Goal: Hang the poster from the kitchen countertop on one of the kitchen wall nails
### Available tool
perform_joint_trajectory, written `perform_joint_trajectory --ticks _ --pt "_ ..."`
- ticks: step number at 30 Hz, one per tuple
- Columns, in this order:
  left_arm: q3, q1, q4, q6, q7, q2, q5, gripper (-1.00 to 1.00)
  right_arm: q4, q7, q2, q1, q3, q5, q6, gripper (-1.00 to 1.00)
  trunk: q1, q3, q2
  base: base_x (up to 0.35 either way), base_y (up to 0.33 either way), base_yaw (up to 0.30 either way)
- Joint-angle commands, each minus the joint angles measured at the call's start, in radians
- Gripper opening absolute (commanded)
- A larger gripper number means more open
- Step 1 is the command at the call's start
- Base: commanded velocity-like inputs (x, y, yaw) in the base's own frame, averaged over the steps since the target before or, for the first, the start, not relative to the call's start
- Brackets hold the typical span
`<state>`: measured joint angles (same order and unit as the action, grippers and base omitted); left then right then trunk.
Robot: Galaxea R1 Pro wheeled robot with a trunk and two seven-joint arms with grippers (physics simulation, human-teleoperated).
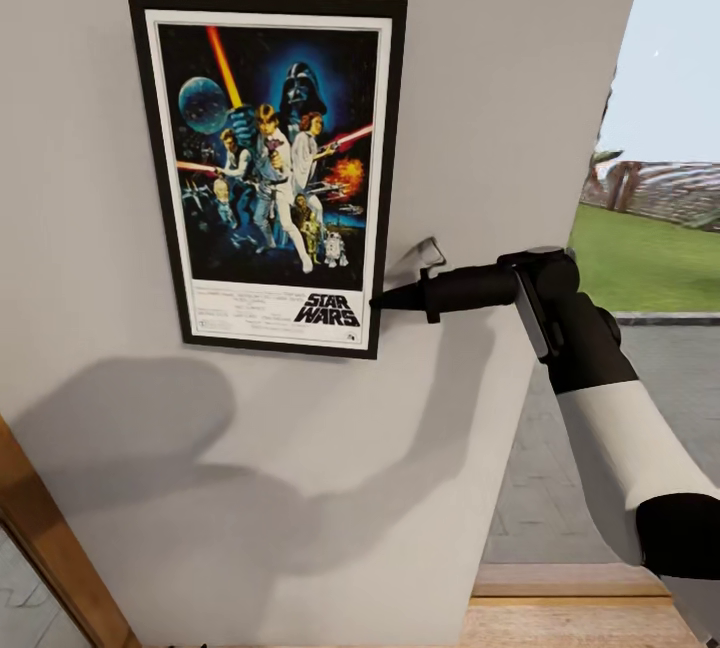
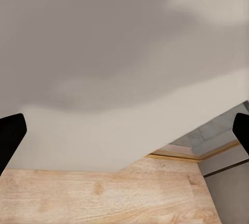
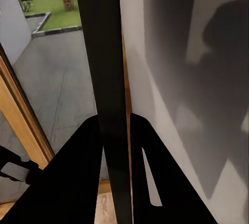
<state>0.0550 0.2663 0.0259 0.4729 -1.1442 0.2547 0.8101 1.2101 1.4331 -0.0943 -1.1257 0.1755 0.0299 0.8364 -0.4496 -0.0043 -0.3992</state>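
Fingers of your right gripper (image 1: pixel 385 300) pinch the poster (image 1: pixel 268 171) by its lower right frame edge (flat against the grey wall (image 1: pixel 500 78)); your left gripper (image 2: pixel 124 130) hangs spread wide over wooden floor (image 2: pixel 104 193).

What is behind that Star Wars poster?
A plain grey wall lies behind the poster. Any nail is covered by the frame. The right pincer grips its lower edge.

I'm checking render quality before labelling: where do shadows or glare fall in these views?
Head view: soft arm shadows darken the wall below the poster, which is sharp and glare-free beside the right gripper. Left wrist view: a broad blurred shadow covers the wall. Right wrist view: the poster's dark edge sits between the jaws, with shadows on the wall.
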Motion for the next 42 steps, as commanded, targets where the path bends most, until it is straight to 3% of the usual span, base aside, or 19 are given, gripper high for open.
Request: perform_joint_trajectory --ticks 1,42 --pt "0.006 0.000 -0.001 0.004 -0.002 0.000 0.006 1.00 0.003 0.003 -0.001 0.002 0.002 0.004 0.011 -1.00 0.000 0.000 -0.001 0.000 0.000 0.000" --pt "0.006 0.001 -0.001 0.004 -0.002 0.002 0.006 1.00 0.019 0.004 -0.001 0.026 0.002 0.005 -0.003 -1.00 0.000 0.000 -0.001 0.000 0.000 0.000"
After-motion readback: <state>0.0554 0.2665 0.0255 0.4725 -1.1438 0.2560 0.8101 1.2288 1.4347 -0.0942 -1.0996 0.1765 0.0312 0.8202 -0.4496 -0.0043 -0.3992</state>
